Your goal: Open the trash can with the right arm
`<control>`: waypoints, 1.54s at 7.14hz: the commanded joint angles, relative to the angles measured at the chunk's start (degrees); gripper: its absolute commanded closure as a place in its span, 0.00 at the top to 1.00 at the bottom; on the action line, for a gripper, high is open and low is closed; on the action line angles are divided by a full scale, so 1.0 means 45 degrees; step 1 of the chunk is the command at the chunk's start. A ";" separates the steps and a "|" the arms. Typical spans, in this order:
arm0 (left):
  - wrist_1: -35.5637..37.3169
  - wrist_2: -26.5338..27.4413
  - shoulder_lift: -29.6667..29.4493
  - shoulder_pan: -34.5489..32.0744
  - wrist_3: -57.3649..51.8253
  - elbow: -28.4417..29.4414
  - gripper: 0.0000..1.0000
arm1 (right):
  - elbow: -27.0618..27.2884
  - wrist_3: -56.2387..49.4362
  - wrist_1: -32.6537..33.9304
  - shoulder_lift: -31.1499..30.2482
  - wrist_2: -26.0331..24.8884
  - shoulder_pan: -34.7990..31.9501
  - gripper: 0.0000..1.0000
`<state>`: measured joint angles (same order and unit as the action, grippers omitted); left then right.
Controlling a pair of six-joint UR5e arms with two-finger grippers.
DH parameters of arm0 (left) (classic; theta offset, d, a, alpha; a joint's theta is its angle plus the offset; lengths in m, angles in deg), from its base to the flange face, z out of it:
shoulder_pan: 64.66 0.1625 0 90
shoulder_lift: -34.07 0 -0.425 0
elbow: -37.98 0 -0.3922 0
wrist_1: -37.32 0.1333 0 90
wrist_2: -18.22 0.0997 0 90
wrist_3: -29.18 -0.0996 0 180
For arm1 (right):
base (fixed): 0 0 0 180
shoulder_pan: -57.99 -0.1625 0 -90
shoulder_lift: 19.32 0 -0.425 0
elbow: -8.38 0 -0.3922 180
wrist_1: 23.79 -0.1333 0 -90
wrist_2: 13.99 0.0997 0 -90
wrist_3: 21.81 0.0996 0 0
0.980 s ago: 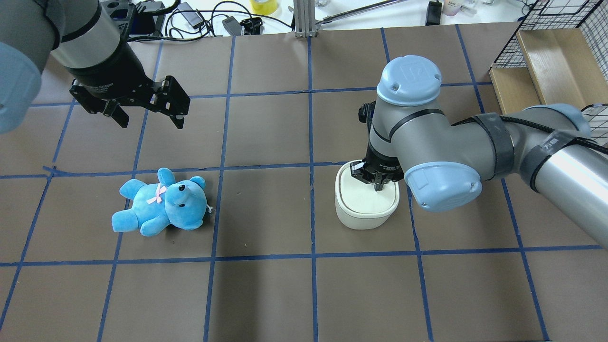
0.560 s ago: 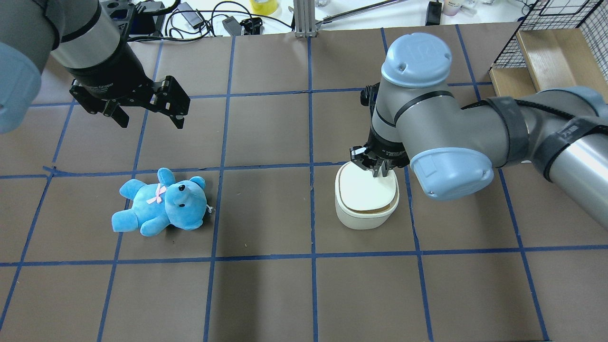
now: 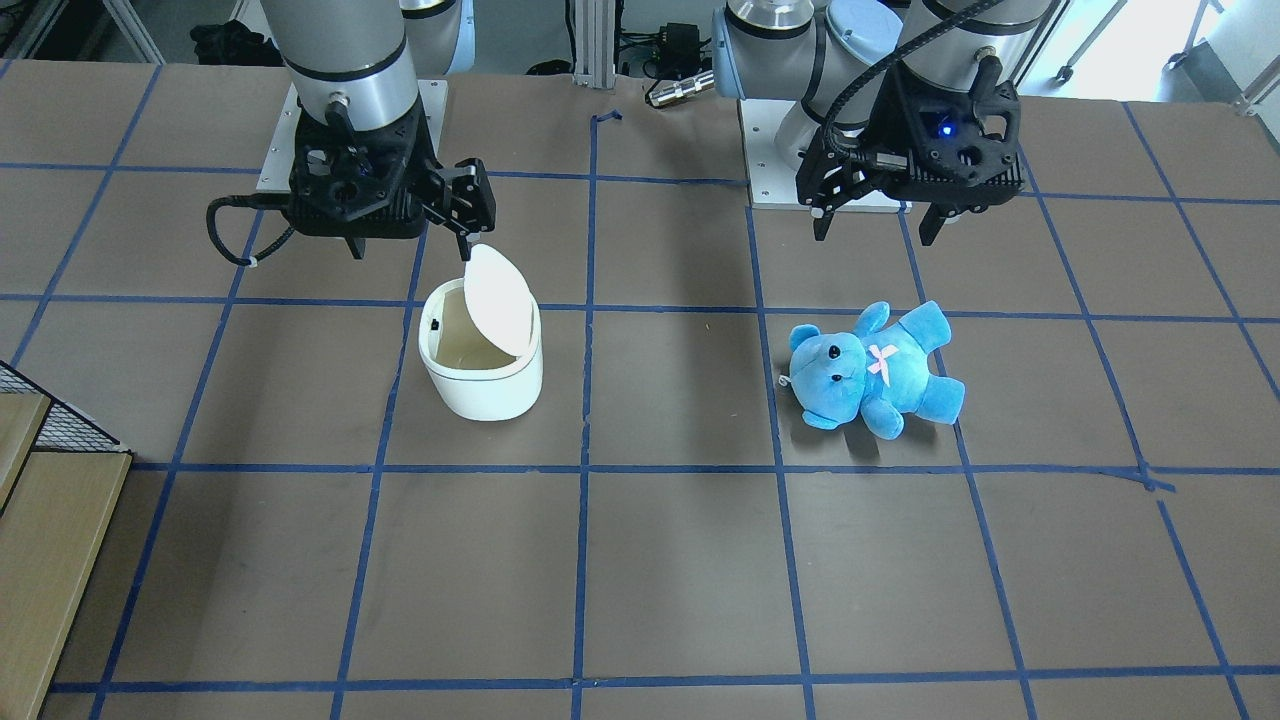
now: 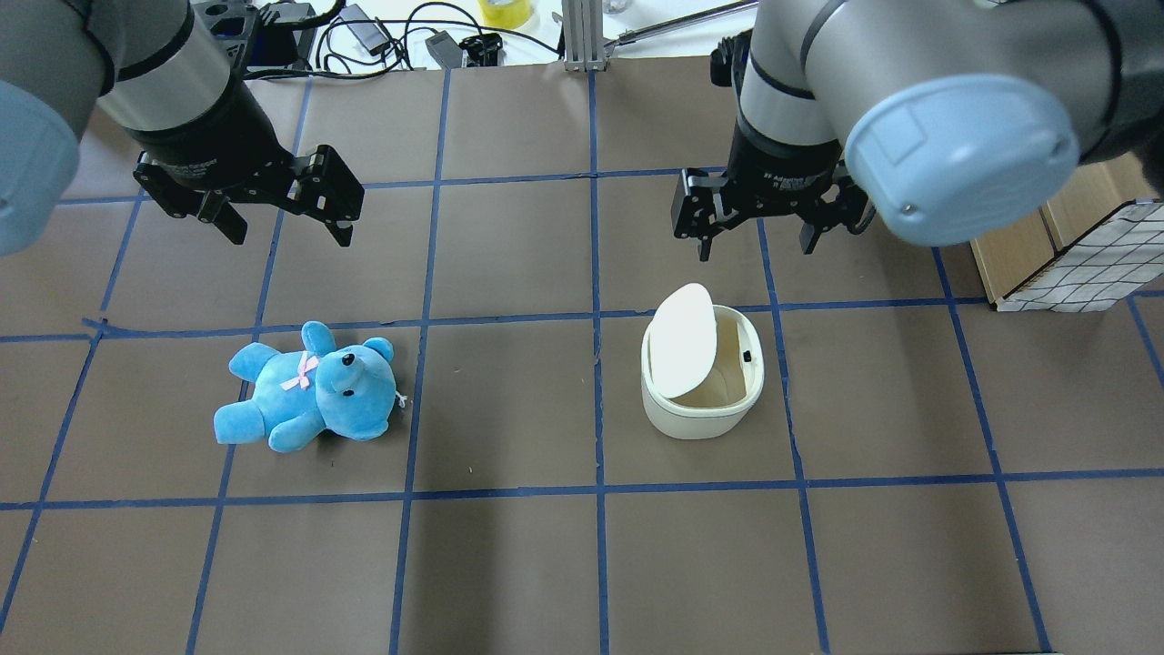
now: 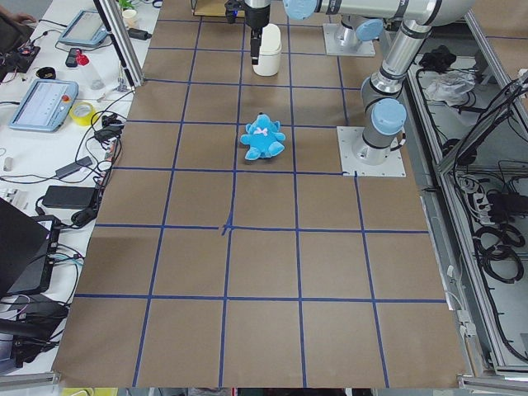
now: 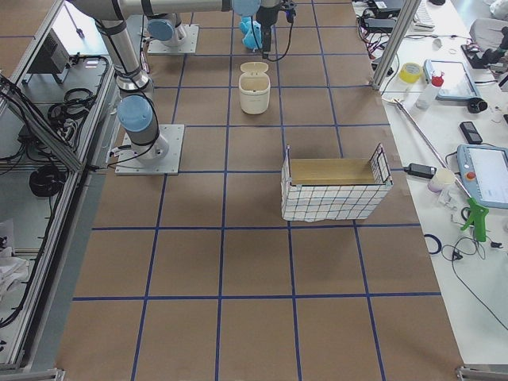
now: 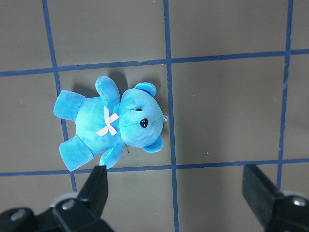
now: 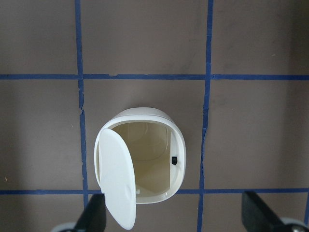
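The white trash can [image 4: 696, 420] stands right of centre with its lid [image 4: 682, 350] swung up on edge and its inside showing. It also shows in the front view [image 3: 485, 395] and from above in the right wrist view [image 8: 179, 145]. My right gripper [image 4: 757, 238] hangs open and empty above the table, just beyond the can and not touching it; in the front view [image 3: 410, 240] it is behind the raised lid. My left gripper [image 4: 286, 227] is open and empty, high above the blue plush bear [image 4: 314, 391].
The bear [image 7: 113, 123] lies on its back on the left half of the brown, blue-taped table. A wire basket holding a wooden box [image 6: 333, 186] stands near the right end. Cables and small gear [image 4: 382, 36] line the far edge.
The right gripper, which was shut and pressing down on the lid, has risen, pulled back beyond the can and opened. The lid has swung from flat to upright. The left arm has not moved.
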<state>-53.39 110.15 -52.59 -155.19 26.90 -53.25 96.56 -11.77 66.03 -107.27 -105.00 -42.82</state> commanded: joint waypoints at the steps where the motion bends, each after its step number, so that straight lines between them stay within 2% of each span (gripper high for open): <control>1: 0.0000 0.0000 0.0000 0.0000 0.0000 0.0000 1.00 | -0.1294 -0.0122 -0.0877 0.0014 0.0107 0.0466 1.00; 5: 0.0000 0.0000 0.0000 0.0000 0.0000 0.0000 1.00 | -0.1334 -0.0375 -0.0354 0.0091 0.0167 0.1131 1.00; 7: 0.0000 0.0000 0.0000 0.0000 0.0000 0.0000 1.00 | -0.1470 -0.1973 -0.0291 0.0014 0.0245 0.2049 1.00; 11: 0.0000 0.0000 0.0000 0.0000 0.0000 0.0000 1.00 | -0.1471 -0.1900 -0.0350 -0.0025 0.0324 0.2012 1.00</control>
<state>-53.39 110.15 -52.59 -155.19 26.90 -53.25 89.99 -20.29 64.62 -107.31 -103.36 -33.77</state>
